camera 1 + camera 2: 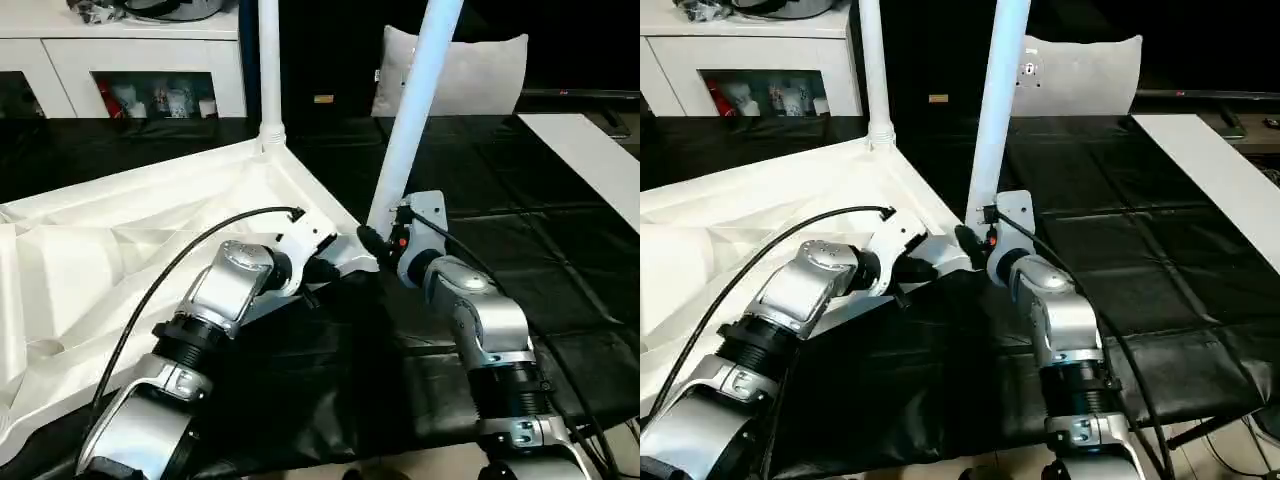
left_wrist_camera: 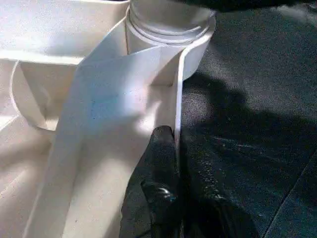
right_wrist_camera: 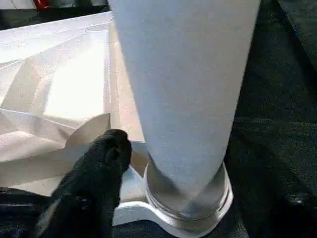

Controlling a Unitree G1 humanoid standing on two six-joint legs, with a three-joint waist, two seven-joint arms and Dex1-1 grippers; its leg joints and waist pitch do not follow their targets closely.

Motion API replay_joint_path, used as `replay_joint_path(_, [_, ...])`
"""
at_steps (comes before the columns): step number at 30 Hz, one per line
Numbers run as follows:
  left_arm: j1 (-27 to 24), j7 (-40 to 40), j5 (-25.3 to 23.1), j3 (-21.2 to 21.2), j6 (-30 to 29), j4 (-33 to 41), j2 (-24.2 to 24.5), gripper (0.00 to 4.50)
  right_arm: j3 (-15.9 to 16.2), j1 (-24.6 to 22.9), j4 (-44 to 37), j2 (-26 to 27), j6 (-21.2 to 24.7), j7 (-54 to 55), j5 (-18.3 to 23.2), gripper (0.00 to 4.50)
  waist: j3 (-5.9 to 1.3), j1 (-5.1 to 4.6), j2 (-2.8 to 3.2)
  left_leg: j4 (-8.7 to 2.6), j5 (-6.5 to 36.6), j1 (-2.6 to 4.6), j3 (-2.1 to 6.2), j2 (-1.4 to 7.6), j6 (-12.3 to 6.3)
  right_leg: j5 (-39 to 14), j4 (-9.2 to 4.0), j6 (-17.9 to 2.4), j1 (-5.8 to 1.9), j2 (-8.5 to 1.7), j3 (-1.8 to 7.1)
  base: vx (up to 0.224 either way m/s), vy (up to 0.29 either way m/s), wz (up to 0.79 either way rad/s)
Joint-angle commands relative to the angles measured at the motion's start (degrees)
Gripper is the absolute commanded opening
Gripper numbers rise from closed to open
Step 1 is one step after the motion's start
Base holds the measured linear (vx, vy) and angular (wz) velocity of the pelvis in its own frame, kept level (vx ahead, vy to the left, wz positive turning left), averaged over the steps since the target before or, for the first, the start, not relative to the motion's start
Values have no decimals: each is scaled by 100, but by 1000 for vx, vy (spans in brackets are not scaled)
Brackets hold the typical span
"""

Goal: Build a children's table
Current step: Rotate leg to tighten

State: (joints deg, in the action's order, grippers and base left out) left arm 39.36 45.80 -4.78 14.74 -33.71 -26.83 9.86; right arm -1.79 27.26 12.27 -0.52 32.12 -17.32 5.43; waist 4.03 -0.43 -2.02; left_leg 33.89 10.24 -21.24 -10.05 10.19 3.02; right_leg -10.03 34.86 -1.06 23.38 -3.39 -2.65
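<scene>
One tabletop (image 1: 120,250) and two upright legs (image 1: 415,110) are seen — the rim (image 2: 176,124) is pinched by the left hand (image 2: 163,163), the right hand (image 1: 375,243) is spread.

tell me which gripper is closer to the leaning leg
Right. The right gripper sits at the base of the leaning leg; the left gripper pinches the tabletop rim beside it.

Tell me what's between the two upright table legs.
Between the far leg and the near leg, the left eye view shows the tabletop's raised rim, with black table covering behind.
</scene>
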Motion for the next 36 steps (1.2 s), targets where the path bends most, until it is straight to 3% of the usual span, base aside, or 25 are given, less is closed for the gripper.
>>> replay_joint_path(1, [57,208,117,84,434,306,67,0,428,-171,-214,-17,24,-540,293,357,-412,53,31,-364,1072,43,82,231,-147,-1396,-478,-1124,-327,-421,265,0,0,0])
replay_joint_path(8, [-122,939,228,191,846,496,501,0,403,-511,-564,-800,-197,-1747,564,405,-398,108,31,-359,1106,48,75,246,-218,-1355,-480,-1142,-324,-422,269,0,0,0])
replay_joint_path(12, [-228,1788,363,392,1316,523,914,0,694,-691,-794,-1627,-422,-3097,741,445,-398,142,29,-366,1179,47,84,265,-244,-1468,-479,-1126,-323,-433,263,0,0,0])
replay_joint_path(15, [-298,2359,461,516,1675,531,1162,0,819,-708,-729,-2027,-709,-3635,725,448,-391,173,22,-361,1215,56,76,269,-255,-1622,-488,-1098,-308,-442,269,0,0,0])
replay_joint_path(18, [-324,2889,505,630,1957,537,1404,0,887,-632,-556,-2314,-1029,-3999,625,448,-385,250,31,-361,1260,112,65,290,-217,-1716,-492,-1113,-252,-442,274,0,0,0])
replay_joint_path(21, [-272,3323,335,838,2275,467,1728,0,1030,-549,-497,-2586,-1244,-4703,731,448,-383,329,19,-373,1279,114,65,298,-200,-1606,-461,-1164,-261,-442,275,0,0,0])
replay_joint_path(24, [-264,3534,276,949,2491,458,1872,0,1100,-496,-471,-2678,-1204,-5110,888,448,-371,342,16,-384,1330,101,70,300,-204,-1680,-464,-1146,-273,-454,276,0,0,0])
replay_joint_path(25, [-265,3589,281,974,2532,463,1907,0,1120,-483,-475,-2700,-1165,-5205,931,421,-373,345,24,-386,1344,101,76,301,-192,-1737,-461,-1130,-276,-457,274,0,0,0])
replay_joint_path(36, [-362,4132,490,1068,2779,720,2082,0,1431,-319,-289,-2915,-993,-6045,1131,331,-388,381,3,-375,1170,96,67,309,-180,-1632,-432,-1207,-284,-454,262,0,0,0])
